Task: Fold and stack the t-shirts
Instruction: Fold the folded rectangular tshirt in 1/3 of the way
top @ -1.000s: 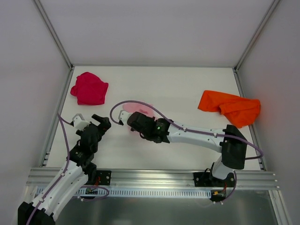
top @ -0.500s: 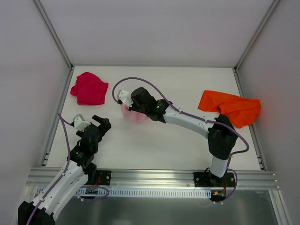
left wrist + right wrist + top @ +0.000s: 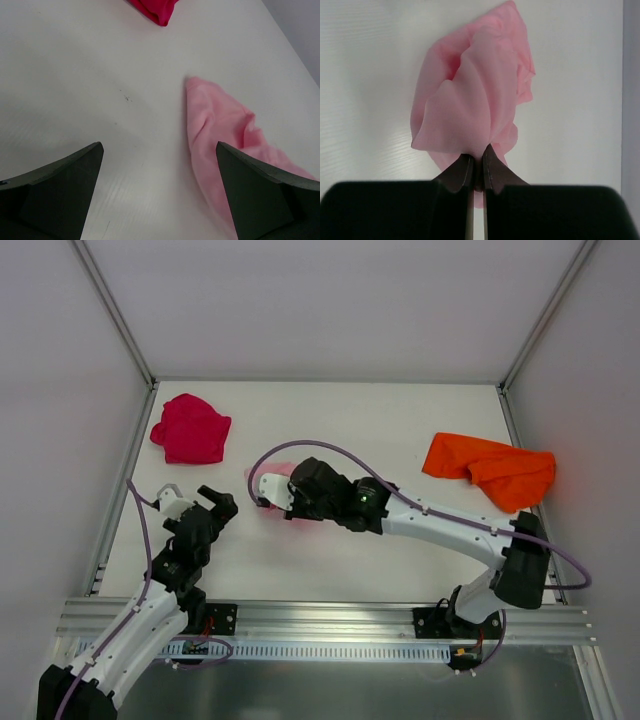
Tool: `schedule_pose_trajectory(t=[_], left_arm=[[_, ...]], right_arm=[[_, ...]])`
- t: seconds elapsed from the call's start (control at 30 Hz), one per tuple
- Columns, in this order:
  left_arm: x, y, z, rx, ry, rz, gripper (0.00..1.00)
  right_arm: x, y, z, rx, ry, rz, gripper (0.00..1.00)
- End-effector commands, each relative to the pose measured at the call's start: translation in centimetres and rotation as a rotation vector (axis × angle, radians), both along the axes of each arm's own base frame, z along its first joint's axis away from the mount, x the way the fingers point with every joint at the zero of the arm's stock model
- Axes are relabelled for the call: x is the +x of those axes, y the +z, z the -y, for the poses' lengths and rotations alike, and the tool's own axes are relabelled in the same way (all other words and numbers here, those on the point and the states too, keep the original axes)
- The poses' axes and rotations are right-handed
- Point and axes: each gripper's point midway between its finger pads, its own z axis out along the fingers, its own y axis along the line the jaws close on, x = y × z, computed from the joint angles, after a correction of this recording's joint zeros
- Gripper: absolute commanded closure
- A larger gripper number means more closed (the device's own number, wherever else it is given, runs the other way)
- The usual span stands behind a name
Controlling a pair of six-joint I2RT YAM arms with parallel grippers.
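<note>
Left claw [image 3: 193,498] is seen spread wide and empty at lower left, over the white tabletop [image 3: 380,430]. A crumpled crimson-magenta cloth t-shirt [image 3: 190,428] is seen at upper left. At centre, the right claw [image 3: 268,500] is clamped on a bunched light pink cloth t-shirt [image 3: 470,100]. A rumpled bright orange cloth t-shirt [image 3: 490,468] is seen at right, well apart.

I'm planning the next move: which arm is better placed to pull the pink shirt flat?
Right, probably: the right gripper is shut on the pink shirt, while the left gripper is open near it, holding nothing, and would have to grasp first.
</note>
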Motion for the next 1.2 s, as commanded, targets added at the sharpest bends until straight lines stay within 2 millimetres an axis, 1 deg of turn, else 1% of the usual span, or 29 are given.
schedule_pose_trajectory(t=[0.0,0.1,0.13,0.17,0.2,0.23,0.27,0.3,0.37,0.5,0.53,0.6,0.63,0.67,0.7,0.73,0.77,0.83,0.9,0.97,1.03,1.1,1.17], left_arm=[[0.6,1.0,0.3,-0.017,-0.008,0.031,0.01],[0.7,0.8,0.4,-0.015,-0.013,0.021,0.01],[0.6,0.7,0.4,-0.012,-0.016,0.016,0.01],[0.7,0.7,0.5,-0.014,-0.017,0.016,0.01],[0.7,0.6,0.5,-0.013,-0.019,0.014,0.01],[0.7,0.6,0.5,-0.013,-0.019,0.012,0.01],[0.7,0.6,0.5,-0.014,-0.018,0.013,0.01],[0.7,0.6,0.5,-0.015,-0.017,0.013,0.01],[0.7,0.6,0.5,-0.014,-0.018,0.011,0.01],[0.7,0.2,0.8,-0.008,-0.036,0.001,0.01],[1.0,0.3,1.5,-0.025,-0.067,0.011,0.01],[1.1,0.4,2.4,-0.037,-0.114,0.018,0.01],[1.4,0.6,3.2,-0.043,-0.16,0.025,0.01],[1.5,0.6,3.6,-0.044,-0.182,0.025,0.01],[1.5,0.7,4.1,-0.043,-0.21,0.027,0.02],[1.7,0.7,4.6,-0.049,-0.236,0.028,0.02],[1.6,0.6,5.5,-0.064,-0.283,0.026,0.02],[1.7,0.5,6.6,-0.063,-0.345,0.021,0.03],[1.7,0.8,7.5,-0.081,-0.39,0.026,0.03],[1.8,1.3,8.4,-0.088,-0.44,0.041,0.03],[1.2,1.9,9.9,-0.109,-0.516,0.05,0.04],[0.8,2.2,10.7,-0.109,-0.546,0.055,0.04],[0.2,2.7,11.5,-0.102,-0.575,0.066,0.05]], right_arm=[[-4.0,2.6,1.5,0.045,0.051,-0.046,0.99],[-6.5,2.3,2.1,0.031,0.096,-0.093,0.99],[-6.9,2.1,2.4,0.028,0.091,-0.101,0.99],[-7.2,1.8,2.8,0.012,0.088,-0.107,0.97],[-7.8,1.4,2.8,0.003,0.099,-0.118,0.88],[-8.0,0.5,3.0,-0.02,0.097,-0.133,0.44],[-8.1,0.2,2.9,-0.025,0.094,-0.128,0.09],[-8.0,-0.1,2.9,-0.027,0.087,-0.12,0.01],[-7.7,-0.6,2.7,-0.003,0.09,-0.093,0.0],[-7.2,-0.5,2.9,0.041,0.063,-0.059,0.0],[-6.6,-0.1,2.9,0.058,0.037,-0.033,0.0],[-6.4,-0.1,3.3,0.084,0.005,-0.022,0.0],[-5.8,0.6,3.0,0.134,-0.028,0.006,0.0],[-5.5,0.3,3.5,0.16,-0.069,0.007,0.0],[-5.2,0.6,3.3,0.191,-0.096,0.015,0.0],[-4.3,0.7,4.0,0.196,-0.169,0.044,0.0],[-3.9,0.5,4.2,0.217,-0.235,0.03,0.0],[-3.7,0.0,4.5,0.225,-0.287,0.016,0.0],[-3.2,0.0,4.6,0.267,-0.371,0.009,0.0],[-3.1,0.0,4.3,0.26,-0.369,0.011,0.0],[-2.3,0.5,4.3,0.26,-0.395,0.04,0.0],[-1.8,0.7,4.2,0.264,-0.414,0.052,0.0],[-1.2,0.1,4.5,0.256,-0.433,0.043,0.0]])
